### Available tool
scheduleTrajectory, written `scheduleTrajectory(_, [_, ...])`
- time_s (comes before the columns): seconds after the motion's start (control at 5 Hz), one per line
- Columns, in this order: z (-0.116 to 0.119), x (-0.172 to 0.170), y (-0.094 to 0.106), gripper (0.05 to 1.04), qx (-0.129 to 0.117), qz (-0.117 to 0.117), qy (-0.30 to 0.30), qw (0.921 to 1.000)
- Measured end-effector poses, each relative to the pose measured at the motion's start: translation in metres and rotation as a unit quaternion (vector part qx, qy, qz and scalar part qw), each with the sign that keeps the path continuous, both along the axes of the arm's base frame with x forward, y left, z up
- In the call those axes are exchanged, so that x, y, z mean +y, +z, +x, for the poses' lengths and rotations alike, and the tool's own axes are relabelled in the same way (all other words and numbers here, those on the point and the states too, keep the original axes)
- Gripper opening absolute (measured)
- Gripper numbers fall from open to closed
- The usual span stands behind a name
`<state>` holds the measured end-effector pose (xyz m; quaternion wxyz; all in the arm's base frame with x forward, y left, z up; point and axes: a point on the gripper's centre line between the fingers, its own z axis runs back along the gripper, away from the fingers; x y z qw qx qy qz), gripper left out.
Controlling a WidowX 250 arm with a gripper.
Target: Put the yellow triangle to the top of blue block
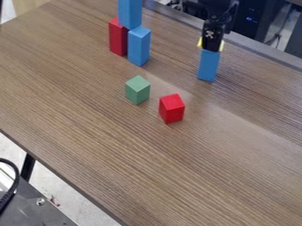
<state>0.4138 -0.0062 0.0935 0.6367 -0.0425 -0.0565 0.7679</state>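
The task looks nearly done. The yellow triangle block (221,45) is at the lower end of the black two-finger claw (212,47), its edges showing on both sides of it, and right below sits the upright blue rectangular block (208,65), standing on the brown wood-grain table (147,154). Yellow meets blue with no gap that I can make out, so the triangle seems to be on top of the block, or as good as there. I cannot tell whether the claw is wide or narrow, or whether it has hold of the triangle, because its dark body covers the middle of the piece.

What is left, I judge, is to let go if it is gripping, then rise straight up without knocking the triangle off.

Off to the claw's left in the view, a second blue block (130,14) is perched above a red upright block (117,37) and another blue one (139,46). Nearer the camera than the claw are a green block (137,90) and a small red block (171,108), neither needed for the job.
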Motion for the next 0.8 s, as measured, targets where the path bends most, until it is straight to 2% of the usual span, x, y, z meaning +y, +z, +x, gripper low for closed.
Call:
scheduleTrajectory(0.2, [0.001,-0.003,0.011,0.998,0.0,-0.004,-0.028,0.9996])
scheduleTrajectory(0.4, [0.0,-0.004,0.029,0.998,0.013,0.019,-0.073,0.997])
scheduleTrajectory(0.6, [-0.004,-0.015,0.049,0.999,0.035,0.047,-0.163,0.9849])
scheduleTrajectory(0.8, [-0.014,-0.022,0.078,0.998,0.021,0.067,-0.294,0.9533])
